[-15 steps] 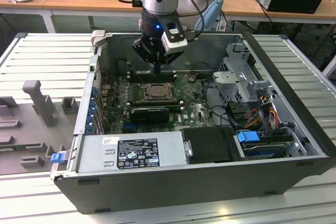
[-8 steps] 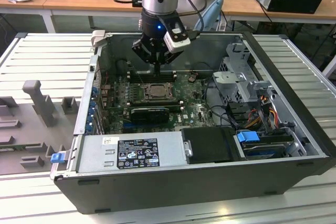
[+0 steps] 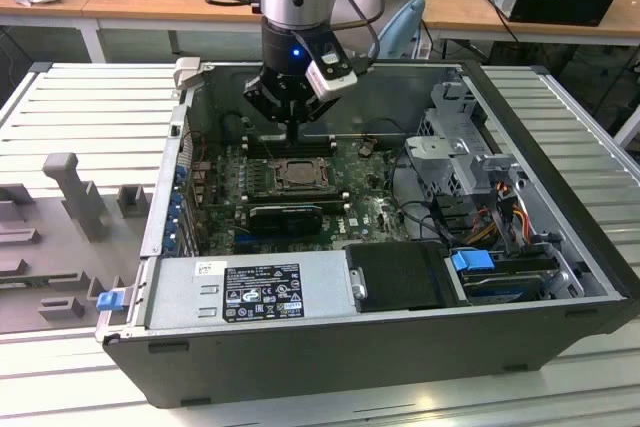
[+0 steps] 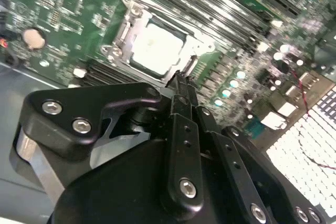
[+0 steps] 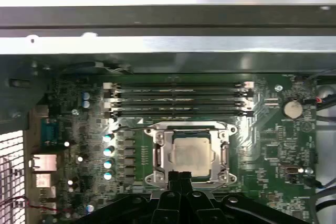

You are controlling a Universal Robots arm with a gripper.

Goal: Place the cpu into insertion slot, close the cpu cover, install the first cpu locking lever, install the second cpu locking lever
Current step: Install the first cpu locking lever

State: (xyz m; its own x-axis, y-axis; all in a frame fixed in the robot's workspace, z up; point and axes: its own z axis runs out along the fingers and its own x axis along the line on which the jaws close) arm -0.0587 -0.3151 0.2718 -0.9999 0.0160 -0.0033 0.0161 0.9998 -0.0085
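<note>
**Over the socket: chip in, cover down, levers unclear**

Above the green motherboard (image 3: 370, 212), inside the open computer case (image 3: 350, 357), my gripper (image 3: 292, 137) hangs just over the edge of the insertion slot (image 5: 231, 128). My fingers (image 4: 181, 108) are pressed together with nothing between them.

I judge the first two steps done. The cpu (image 5: 190, 155) lies flat and square in the slot, and the cpu cover (image 5: 159, 153) sits down around it as a dull metal frame, with the pale chip showing through its window. The levers are harder to judge. A thin bright bar (image 5: 131, 126) runs beside the slot on the side of the memory slots (image 5: 178, 100) and may be one of them, but I cannot tell whether either lever is latched, so I count that part as open.

In both wrist views my fingertips end right at the frame's near edge. I cannot tell whether they touch it or hover just clear.

The exterior view gives what the wrist views lack: the whole case on the slatted bench, the power supply (image 3: 250, 292) along its near wall, the drive cage (image 3: 450, 147) toward the exterior view's right, and my arm standing nearly upright over the board. The first wrist view looks straight down on the slot and shows the frame's four sides evenly. The second wrist view (image 4: 157, 45) sees the chip at a slant past my own black linkage
</note>
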